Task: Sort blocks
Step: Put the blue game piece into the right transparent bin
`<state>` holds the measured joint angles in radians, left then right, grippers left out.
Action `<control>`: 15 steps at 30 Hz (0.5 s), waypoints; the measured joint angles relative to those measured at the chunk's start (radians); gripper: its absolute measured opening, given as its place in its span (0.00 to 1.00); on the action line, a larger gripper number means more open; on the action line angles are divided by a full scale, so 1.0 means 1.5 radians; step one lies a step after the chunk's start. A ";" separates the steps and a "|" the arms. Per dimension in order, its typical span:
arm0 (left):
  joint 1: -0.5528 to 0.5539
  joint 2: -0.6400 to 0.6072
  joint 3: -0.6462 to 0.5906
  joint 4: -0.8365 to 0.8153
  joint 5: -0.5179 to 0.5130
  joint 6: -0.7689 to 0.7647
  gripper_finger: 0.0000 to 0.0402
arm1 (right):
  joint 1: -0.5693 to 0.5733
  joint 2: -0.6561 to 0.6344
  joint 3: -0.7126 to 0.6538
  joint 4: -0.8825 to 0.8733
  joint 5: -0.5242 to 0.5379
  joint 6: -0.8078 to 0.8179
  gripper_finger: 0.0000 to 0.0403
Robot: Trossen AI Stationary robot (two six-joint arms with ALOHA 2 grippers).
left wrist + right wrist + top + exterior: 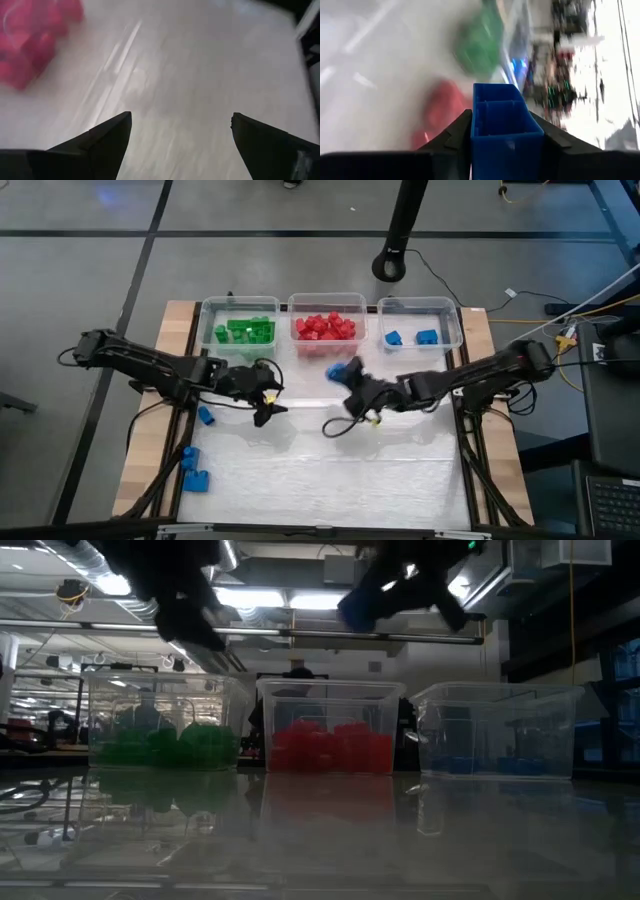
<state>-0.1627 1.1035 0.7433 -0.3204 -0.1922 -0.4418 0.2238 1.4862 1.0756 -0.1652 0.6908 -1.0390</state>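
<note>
Blue brick clamped between the jaws of the right gripper, lifted clear of the table near its middle, just short of the red bin — probably in transit toward the blue bin at the far right corner, where two blue bricks already lie. Left gripper poised above bare table just left of centre, jaws spread wide and empty, as the left wrist view confirms — apparently free for another pick. Three clear bins ranged along the far edge by colour: green bin at the left with green bricks, red bin in the middle with red bricks, blue bin at the right; one colour per bin, hence the sorting rule. Loose blue bricks lying unsorted near the left edge toward the near corner, with another single brick a little farther in, within reach of the left arm. Sorting judged well advanced: no red or green brick visible loose on the table.
</note>
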 joint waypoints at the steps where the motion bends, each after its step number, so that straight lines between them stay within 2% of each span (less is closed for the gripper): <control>1: -0.003 0.000 0.000 -0.017 -0.007 -0.005 0.81 | -0.004 -0.025 0.000 -0.029 0.023 0.013 0.34; 5: -0.011 0.000 -0.001 -0.039 -0.026 -0.018 0.81 | -0.049 -0.122 0.000 -0.168 0.087 0.085 0.34; 8: -0.018 0.003 -0.001 -0.036 -0.036 -0.020 0.81 | -0.116 -0.185 0.000 -0.261 0.104 0.150 0.34; 12: -0.022 0.003 -0.001 -0.035 -0.040 -0.020 0.81 | -0.238 -0.239 -0.010 -0.331 0.096 0.211 0.35; 15: -0.023 0.003 -0.001 -0.035 -0.042 -0.022 0.81 | -0.333 -0.254 -0.028 -0.342 0.045 0.228 0.35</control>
<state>-0.1977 1.1080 0.7418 -0.3725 -0.2550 -0.4751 -0.2763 1.1048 1.0335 -0.6783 0.7584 -0.6966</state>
